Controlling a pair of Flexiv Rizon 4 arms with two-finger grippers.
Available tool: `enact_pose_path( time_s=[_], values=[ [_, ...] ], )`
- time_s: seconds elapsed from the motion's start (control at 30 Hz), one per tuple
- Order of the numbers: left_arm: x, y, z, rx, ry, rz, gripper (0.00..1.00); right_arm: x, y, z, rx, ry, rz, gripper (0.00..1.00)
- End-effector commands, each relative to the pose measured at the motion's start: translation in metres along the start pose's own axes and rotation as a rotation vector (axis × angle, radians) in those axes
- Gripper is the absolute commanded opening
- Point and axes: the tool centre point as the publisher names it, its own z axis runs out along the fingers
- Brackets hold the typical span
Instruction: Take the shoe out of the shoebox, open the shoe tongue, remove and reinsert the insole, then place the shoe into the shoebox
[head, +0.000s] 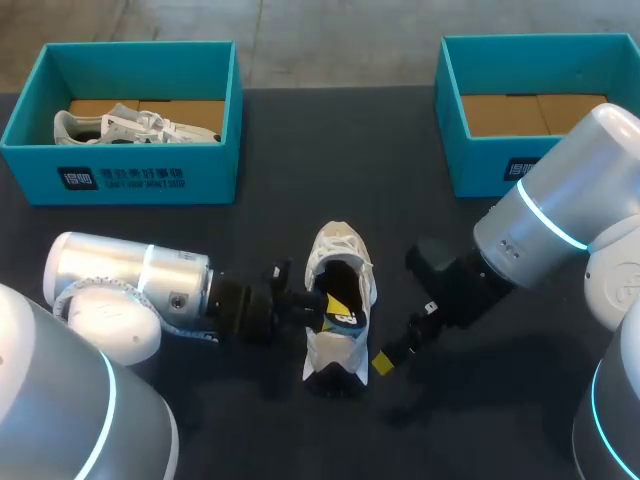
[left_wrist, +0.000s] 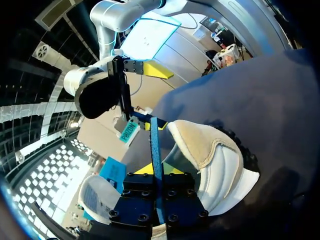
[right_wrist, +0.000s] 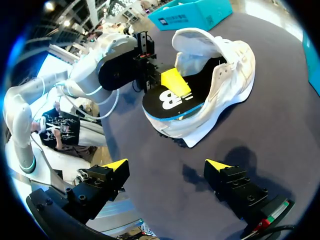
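Bench (head: 260, 230): dark top, carries everything.

Two teal shoeboxes sit well beyond both grippers. The left shoebox (head: 140, 180) holds a second shoe (head: 130, 125). The right shoebox (head: 480, 160) shows only its cardboard floor, so you can take it as the likely home for the working shoe.

Shoe (head: 340, 245): white, on its sole between the two grippers, apart from both boxes, mouth open upward.

Insole (right_wrist: 165, 100): black with a white logo and a blue edge. Its heel end is lifted above the collar and its fore end is inside the shoe. You cannot tell from this whether it is on its way out or back in.

Left gripper (left_wrist: 159, 170): narrow, clamped on the insole's raised edge, over the shoe's mouth.

Right gripper (right_wrist: 167, 164): wide, holding nothing, touching nothing, with the shoe's heel end just ahead of it.

Handling, as a judgement:
- The shoe looks light with a soft upper, so expect it to slide or tip on the bench when the insole drags.
- Brace the shoe at the heel counter or sole rim, the stiffest parts, not at the collar fabric.
- The insole looks thin and floppy, so a pinch near its heel edge should hold.
- Pushed from one end, the insole will probably buckle, so feed it toe-first and flat.
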Motion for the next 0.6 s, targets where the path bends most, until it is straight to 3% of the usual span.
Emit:
enact_pose_path(
  time_s=[0.03,0.43,0.6],
  values=[
    [-0.0014,0.0064,0.0055,-0.016,0.007,-0.023,0.0,0.0017,-0.0001,0.0022,0.0,-0.006,0.002,1.0],
    [-0.002,0.0112,0.0042,-0.08,0.026,-0.068,0.0,0.0017,-0.0001,0.0022,0.0,-0.006,0.002,1.0],
    [-0.0031,0.0077,0.003,-0.058,0.019,-0.069,0.0,0.0017,-0.0001,0.0022,0.0,-0.006,0.002,1.0]
  ],
)
